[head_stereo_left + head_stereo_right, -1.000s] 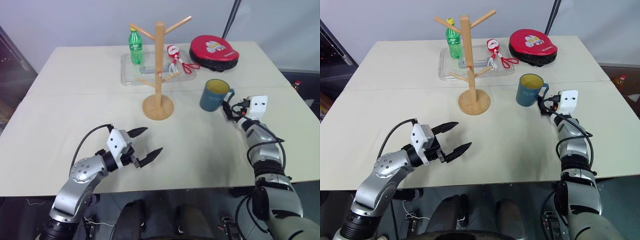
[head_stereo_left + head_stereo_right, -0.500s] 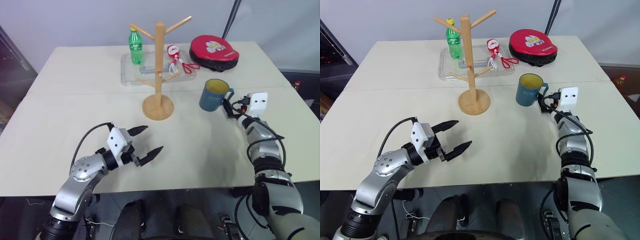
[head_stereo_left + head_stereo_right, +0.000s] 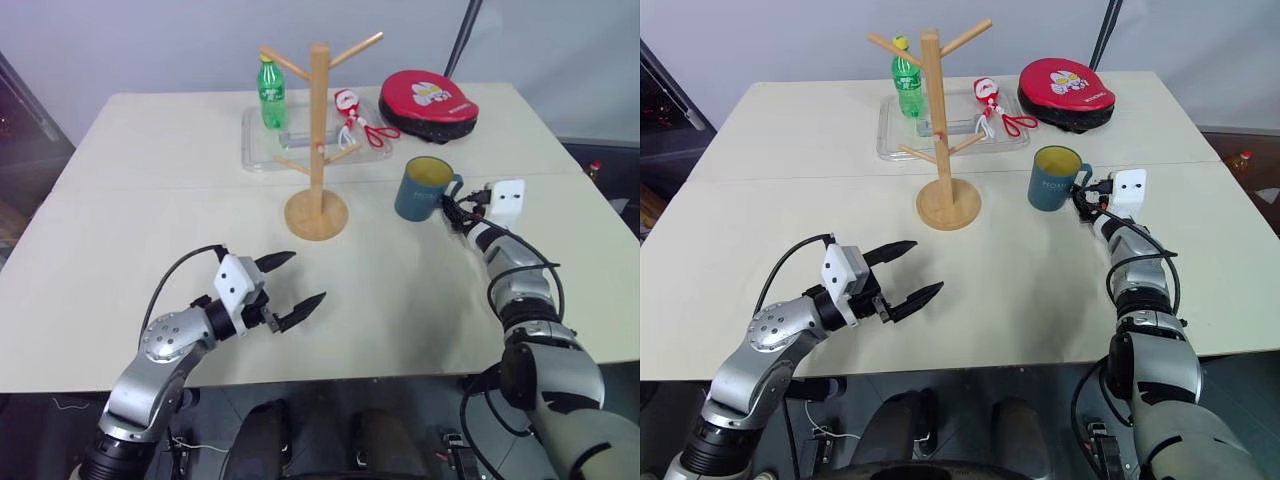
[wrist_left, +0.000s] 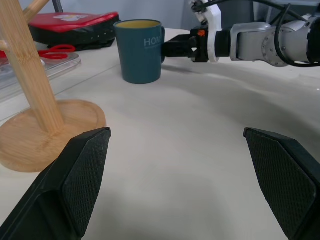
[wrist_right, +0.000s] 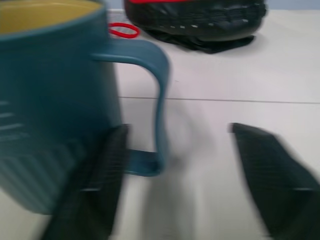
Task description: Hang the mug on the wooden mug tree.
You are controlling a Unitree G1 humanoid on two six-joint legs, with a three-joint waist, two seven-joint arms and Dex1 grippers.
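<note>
Teal mug (image 3: 423,188) is seen upright on the pale table (image 3: 150,210), to the right of the wooden mug tree (image 3: 318,140), clear table between them. Right gripper (image 5: 175,185) is set at the mug's handle (image 5: 150,107), fingers parted, one finger (image 5: 97,182) between handle and mug wall, the other outside the loop; no pinch is seen. Left gripper (image 3: 290,283) is held spread over bare table, near the front edge. Behind the tree: clear tray (image 3: 260,150) with green bottle (image 3: 271,93), red-handled scissors (image 3: 372,131) (beside a small red-and-white item), red round case (image 3: 428,103).
</note>
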